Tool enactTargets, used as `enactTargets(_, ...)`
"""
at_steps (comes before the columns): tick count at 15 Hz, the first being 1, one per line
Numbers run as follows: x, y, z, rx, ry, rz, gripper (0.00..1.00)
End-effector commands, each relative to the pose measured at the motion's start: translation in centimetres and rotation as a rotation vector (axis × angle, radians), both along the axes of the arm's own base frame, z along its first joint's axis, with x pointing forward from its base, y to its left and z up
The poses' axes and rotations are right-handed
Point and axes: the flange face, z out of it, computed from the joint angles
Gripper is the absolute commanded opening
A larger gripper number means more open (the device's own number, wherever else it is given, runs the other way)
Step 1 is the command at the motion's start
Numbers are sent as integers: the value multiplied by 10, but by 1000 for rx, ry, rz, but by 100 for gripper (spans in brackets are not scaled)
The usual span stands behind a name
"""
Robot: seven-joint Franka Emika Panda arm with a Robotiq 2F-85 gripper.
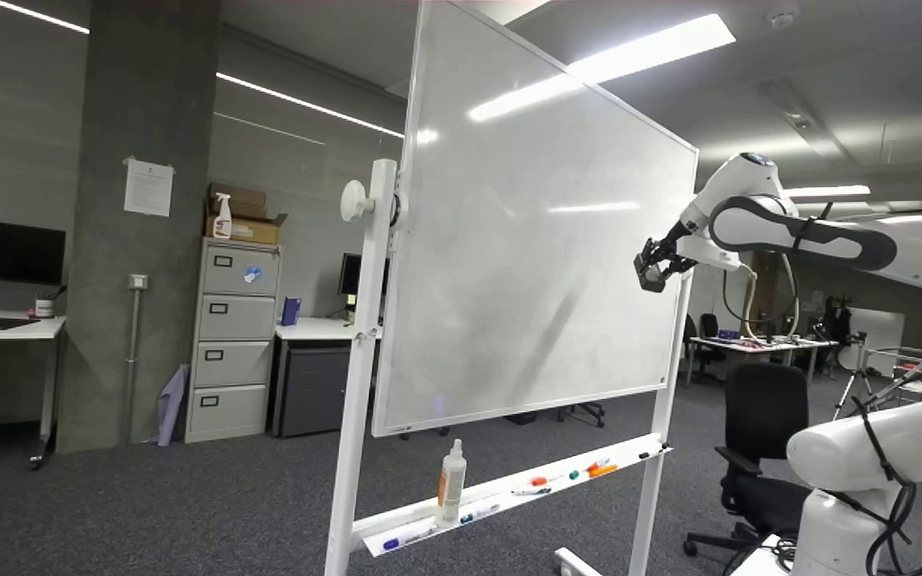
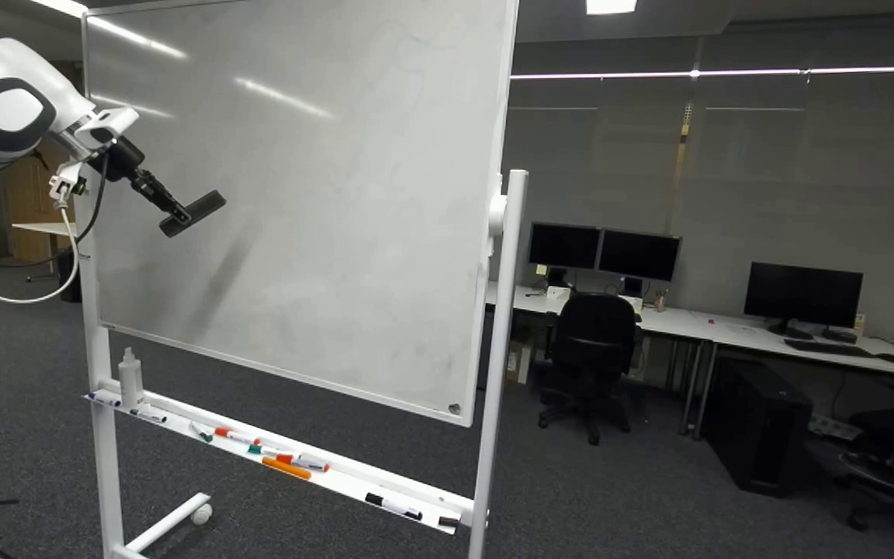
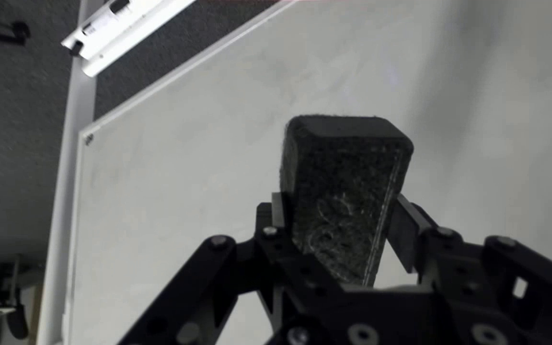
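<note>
A dark, block-shaped eraser with a fuzzy, scuffed face sits between the fingers of my gripper, which is shut on it. Its long end sticks out beyond the fingertips, and the lower part is partly hidden behind the finger linkage. The eraser also shows in both exterior views, as a tilted dark bar and a small dark block. Behind it stands a large whiteboard with faint grey smudges. The eraser looks apart from the board's surface, with a long soft shadow on the board below it.
Under the board runs a white tray with several markers, an orange stick-like item and an upright bottle. White posts frame the board on both sides. A black office chair stands near the robot base.
</note>
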Motion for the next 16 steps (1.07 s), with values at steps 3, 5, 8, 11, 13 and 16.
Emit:
enactTargets(3,-5,-73,-26,190,91,-248,31)
enactTargets(5,-9,-97,-40,275,90,-327,31)
enactTargets(8,-11,-127,-62,390,92,-451,31)
enactTargets(11,-8,-149,-86,473,74,-595,31)
enactTargets(13,-3,-160,-104,506,47,-689,31)
enactTargets(16,6,-177,-125,548,19,-776,31)
